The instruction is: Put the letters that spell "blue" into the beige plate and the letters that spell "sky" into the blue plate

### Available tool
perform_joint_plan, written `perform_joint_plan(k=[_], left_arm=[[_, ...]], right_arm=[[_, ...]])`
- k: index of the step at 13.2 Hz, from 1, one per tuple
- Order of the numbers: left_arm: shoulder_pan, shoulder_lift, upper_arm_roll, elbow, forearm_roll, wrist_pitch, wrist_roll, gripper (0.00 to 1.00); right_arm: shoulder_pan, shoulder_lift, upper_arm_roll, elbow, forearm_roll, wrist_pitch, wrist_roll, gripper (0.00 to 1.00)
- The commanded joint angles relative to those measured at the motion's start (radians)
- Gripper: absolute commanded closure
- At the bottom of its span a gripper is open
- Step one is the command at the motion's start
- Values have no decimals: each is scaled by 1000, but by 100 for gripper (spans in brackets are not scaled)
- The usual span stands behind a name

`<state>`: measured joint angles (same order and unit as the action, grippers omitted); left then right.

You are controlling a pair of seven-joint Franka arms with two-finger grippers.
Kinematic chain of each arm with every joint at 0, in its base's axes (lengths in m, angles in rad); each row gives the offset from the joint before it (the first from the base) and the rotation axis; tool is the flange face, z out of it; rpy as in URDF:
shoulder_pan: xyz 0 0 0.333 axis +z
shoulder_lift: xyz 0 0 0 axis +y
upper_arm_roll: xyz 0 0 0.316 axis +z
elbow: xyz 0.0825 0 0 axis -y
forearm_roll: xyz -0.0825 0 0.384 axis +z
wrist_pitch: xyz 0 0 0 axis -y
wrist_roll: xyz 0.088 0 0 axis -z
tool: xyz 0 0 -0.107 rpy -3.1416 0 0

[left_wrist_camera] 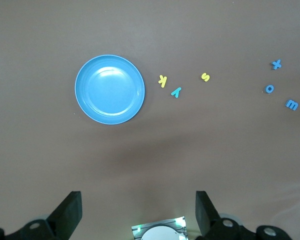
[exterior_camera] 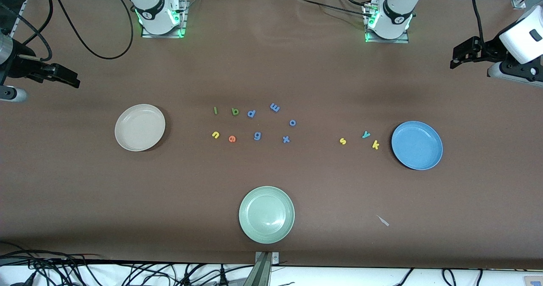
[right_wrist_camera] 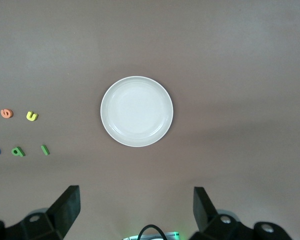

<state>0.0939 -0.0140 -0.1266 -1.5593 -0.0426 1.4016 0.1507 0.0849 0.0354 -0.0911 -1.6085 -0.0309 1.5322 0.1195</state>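
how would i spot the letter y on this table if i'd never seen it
Start at the blue plate toward the left arm's end of the table. Three small foam letters lie on the table beside it. The y is the teal one, farthest from the front camera; the s and k are yellow.

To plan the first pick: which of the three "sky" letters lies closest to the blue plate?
The small yellow foam "k"; it lies just beside the round blue plate, while the teal "y" and yellow "s" sit farther off.

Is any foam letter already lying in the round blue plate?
No: the round blue plate holds nothing, and the yellow foam "k", teal foam "y" and yellow foam "s" lie on the table beside it.
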Motion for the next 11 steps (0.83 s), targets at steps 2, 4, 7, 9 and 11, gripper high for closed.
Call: perform_joint_plan(k=[2, 4, 7, 9, 11], left_arm=[[-5, 9, -4, 34, 15, -23, -11, 0], [-16, 9, -4, 42, 15, -23, -17, 0], [-17, 9, -2, 42, 17, -23, -26, 0], [-16, 9, -2, 42, 17, -23, -26, 0], [-13, 9, -1, 42, 17, -23, -25, 0]], right_arm=[[-11, -3, 14, -1, 9, 60, 2, 0], [-11, -3, 14, -1, 11, 66, -1, 0], [-11, -3, 14, -1, 11, 66, -4, 0], [-11, -3, 14, -1, 12, 66, -3, 0], [-11, -3, 14, -2, 14, 65, -3, 0]])
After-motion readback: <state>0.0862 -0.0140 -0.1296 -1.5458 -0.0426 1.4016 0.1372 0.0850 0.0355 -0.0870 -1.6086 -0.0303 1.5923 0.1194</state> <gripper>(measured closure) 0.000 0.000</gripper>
